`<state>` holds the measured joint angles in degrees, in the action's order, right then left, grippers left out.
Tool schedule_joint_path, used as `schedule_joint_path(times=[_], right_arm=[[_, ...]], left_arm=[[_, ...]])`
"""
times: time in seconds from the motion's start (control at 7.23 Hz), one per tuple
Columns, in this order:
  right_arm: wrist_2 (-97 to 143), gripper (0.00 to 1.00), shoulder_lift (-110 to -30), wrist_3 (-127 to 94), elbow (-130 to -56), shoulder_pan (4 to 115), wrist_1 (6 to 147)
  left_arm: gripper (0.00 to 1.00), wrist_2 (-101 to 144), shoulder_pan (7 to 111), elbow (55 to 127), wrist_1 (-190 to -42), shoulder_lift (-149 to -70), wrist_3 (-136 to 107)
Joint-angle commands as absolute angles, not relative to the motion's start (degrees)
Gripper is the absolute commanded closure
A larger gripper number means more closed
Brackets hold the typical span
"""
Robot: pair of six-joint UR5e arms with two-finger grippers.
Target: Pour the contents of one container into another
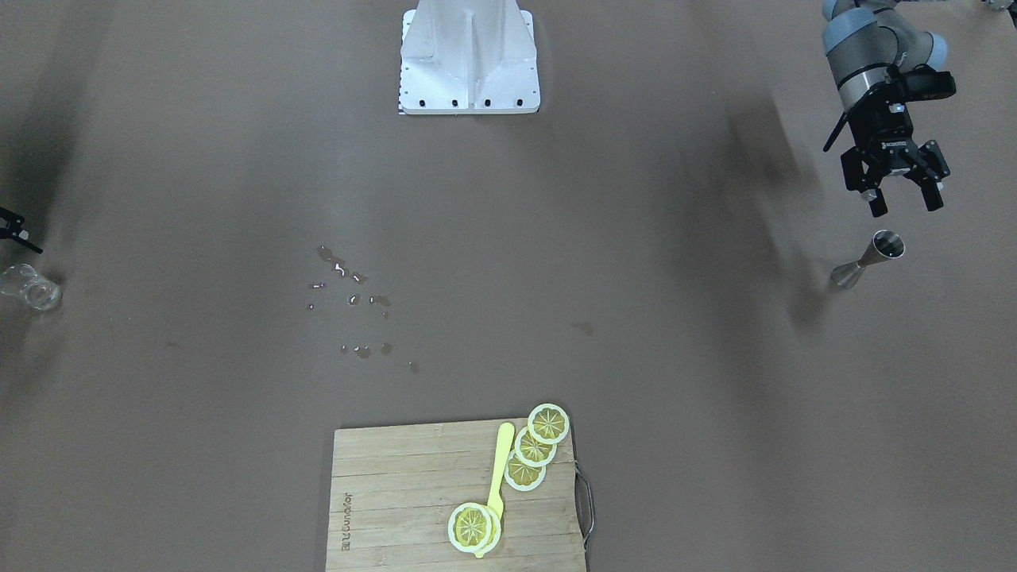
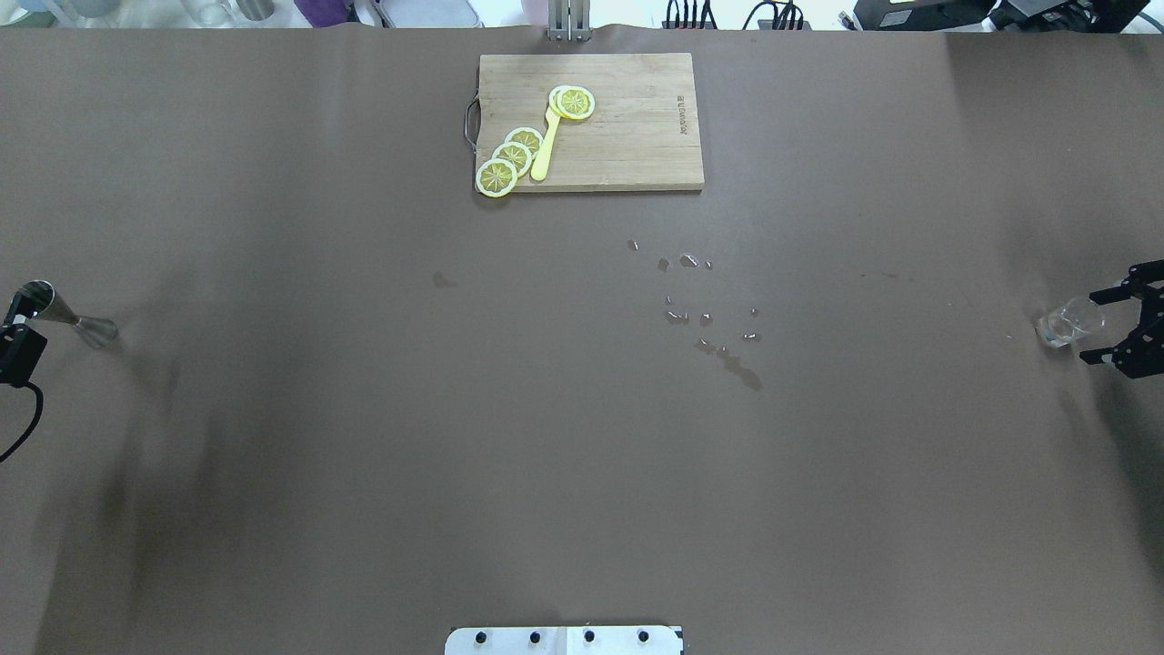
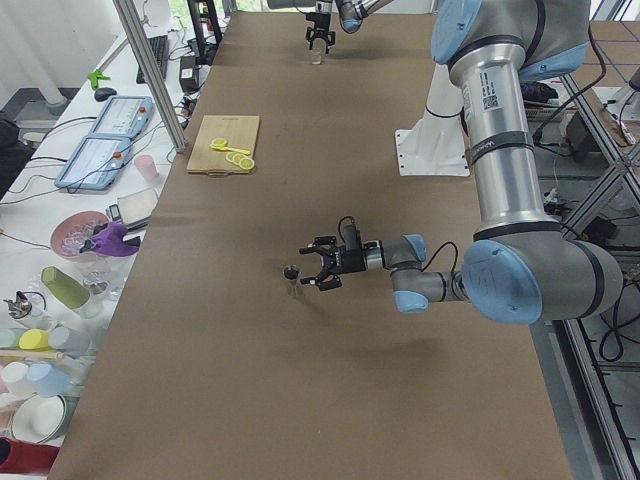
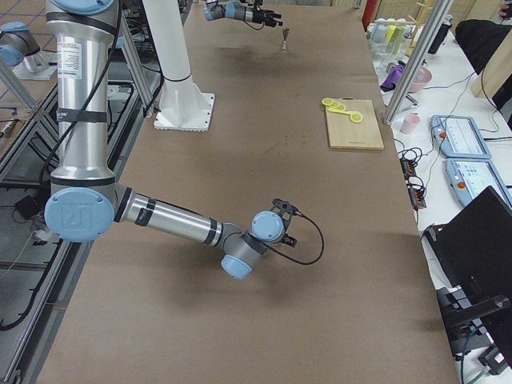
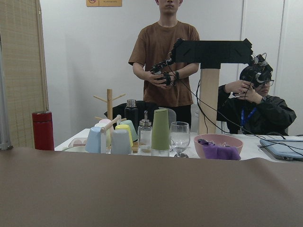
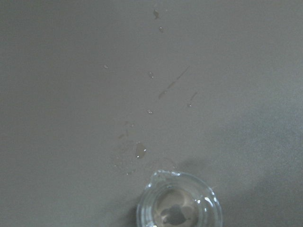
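Silver arms (image 3: 497, 150), blue joints (image 3: 512, 285) — black grippers (image 1: 906, 202)

Not much to read here, honestly. The clearest bit is small white lettering on the black body of the left gripper (image 1: 906, 205) in the front-facing view, which looks like ROBOTIQ. The cutting board (image 1: 397, 508) has a dark line of branding along the short edge away from its handle, but the letters are too small for me to spell out. The left arm (image 3: 497, 150) carries a white sticker with black print on its silver tube in the left side view, unreadable. In the left wrist view a yellowish sign (image 5: 104, 2) on the wall is cut off at the top, unreadable too.
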<state>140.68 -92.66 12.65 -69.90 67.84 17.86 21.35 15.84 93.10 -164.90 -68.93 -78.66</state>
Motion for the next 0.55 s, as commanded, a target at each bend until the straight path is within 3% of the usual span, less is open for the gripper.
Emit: schedule_joint_path(times=[0.0, 0.42], right_arm=[[138.61, 0.00, -91.59, 12.48, -68.30, 67.33, 16.79], [137.46, 0.00, -90.70, 9.32, -67.59, 66.98, 14.87]], left_arm=[[0.03, 23.19, 18.18, 92.55, -162.88, -71.00, -78.66], [0.02, 24.17, 20.82, 89.32, -159.87, -75.56, -78.66]])
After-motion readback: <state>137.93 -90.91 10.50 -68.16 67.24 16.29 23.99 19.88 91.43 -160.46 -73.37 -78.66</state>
